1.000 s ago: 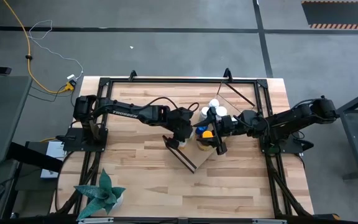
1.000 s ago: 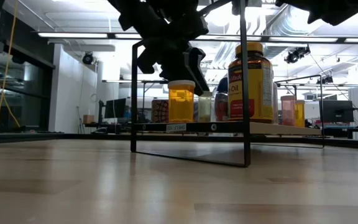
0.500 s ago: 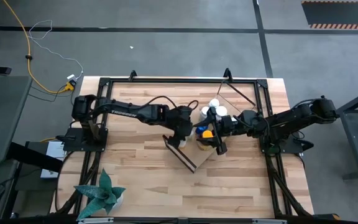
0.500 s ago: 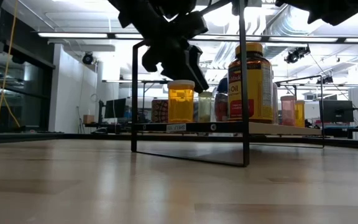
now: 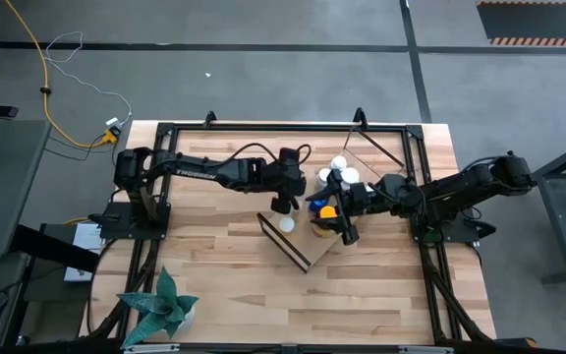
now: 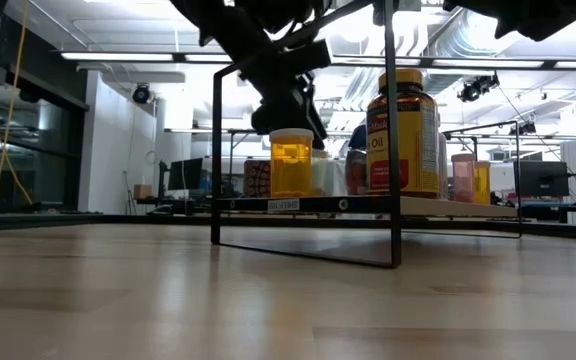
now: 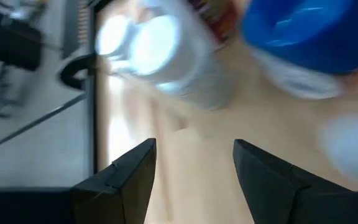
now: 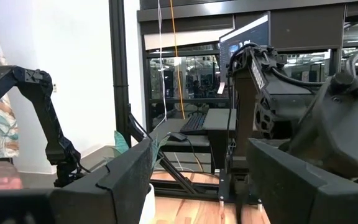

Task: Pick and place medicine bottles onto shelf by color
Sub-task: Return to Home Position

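The shelf stands slanted at mid-table. A small orange bottle with a white cap stands on the shelf's left end, and it also shows in the high view. My left gripper is open and empty, above and beyond this bottle. In the left wrist view, its fingers frame blurred white bottles and a blue cap. A large amber bottle with a yellow cap stands further along the shelf. My right gripper is open by the cluster of white-capped bottles.
A potted plant stands at the table's near left corner. A black frame runs around the tabletop. Thin black wire uprights rise from the shelf. More small bottles stand on its right part.
My left gripper has risen from just above the small orange bottle and drawn back toward the table's far edge, its fingers still open. The bottle stays upright on the shelf's left end.
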Available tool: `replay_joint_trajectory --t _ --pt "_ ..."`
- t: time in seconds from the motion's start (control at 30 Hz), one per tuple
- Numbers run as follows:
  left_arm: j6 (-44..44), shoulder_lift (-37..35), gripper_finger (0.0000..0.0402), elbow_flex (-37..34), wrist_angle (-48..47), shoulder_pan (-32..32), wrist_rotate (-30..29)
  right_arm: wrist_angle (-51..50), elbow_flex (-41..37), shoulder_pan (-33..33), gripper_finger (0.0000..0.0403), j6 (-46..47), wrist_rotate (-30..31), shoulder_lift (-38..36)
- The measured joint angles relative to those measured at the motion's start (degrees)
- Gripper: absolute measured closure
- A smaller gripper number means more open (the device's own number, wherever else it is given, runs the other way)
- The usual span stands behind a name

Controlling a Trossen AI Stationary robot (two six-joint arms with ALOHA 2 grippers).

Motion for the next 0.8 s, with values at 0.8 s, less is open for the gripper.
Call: replay_joint_trajectory --t 0.8 --pt "1.6 0.0 0.0199 0.0 2.6 0.5 -9.8 -0.1 0.0 0.0 0.0153 0.0 0.1 0.0"
